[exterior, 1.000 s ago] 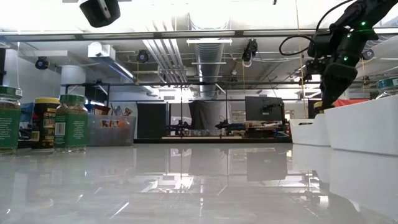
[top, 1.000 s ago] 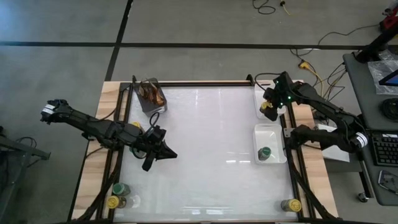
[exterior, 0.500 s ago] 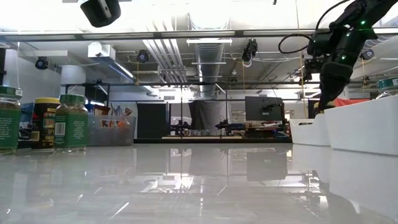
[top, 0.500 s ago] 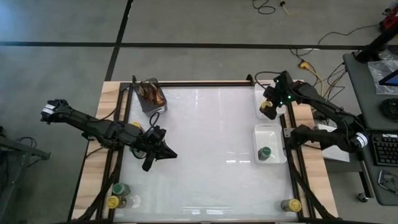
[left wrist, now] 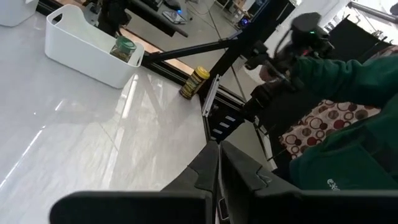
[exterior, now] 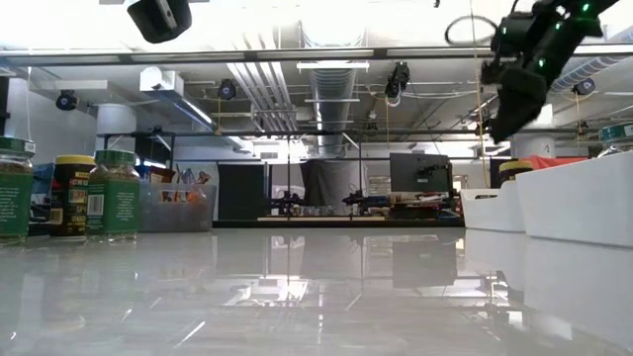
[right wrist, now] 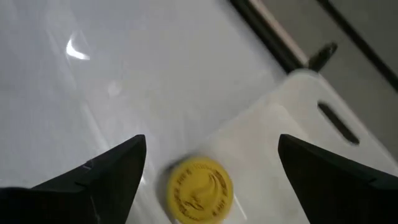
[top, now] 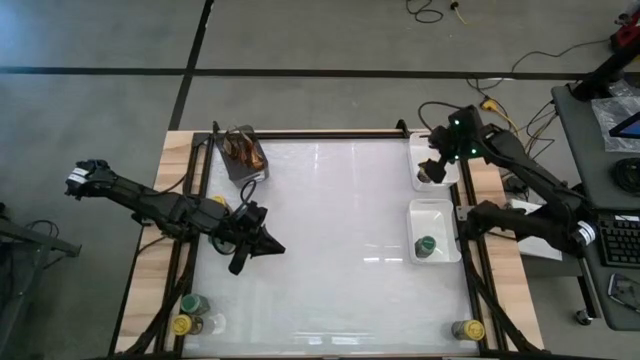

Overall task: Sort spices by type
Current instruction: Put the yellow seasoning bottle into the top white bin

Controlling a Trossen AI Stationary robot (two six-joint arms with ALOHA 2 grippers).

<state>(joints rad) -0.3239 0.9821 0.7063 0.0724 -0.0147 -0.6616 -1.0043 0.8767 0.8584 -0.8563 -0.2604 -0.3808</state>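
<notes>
The yellow-lidded jar (right wrist: 199, 188) stands in the far white tray (right wrist: 292, 130) at the right edge of the counter (top: 330, 230), and my right fingers (right wrist: 211, 171) hang above it, spread wide and holding nothing; I judge the danger small but real: if I swing away too low, one fingertip could catch the lid or the tray wall and tip the jar, or push the tray on the smooth counter; the near white tray (top: 435, 212) just beside it carries a green-lidded jar (top: 426, 245), so a careless reach for the next spice could put the wrong type together; one more yellow-lidded jar (top: 467, 329) waits at the near right corner, and a group of three jars (top: 192, 314) stands at the near left corner, well apart from both trays; my left fingers (top: 270, 247) are clenched on nothing, held high over the left part of the counter, and that arm lies between the left group and the trays, so crossing there may bring a collision; the grey cup of brown sticks (top: 243, 150) stands at the far left, out of the way.
</notes>
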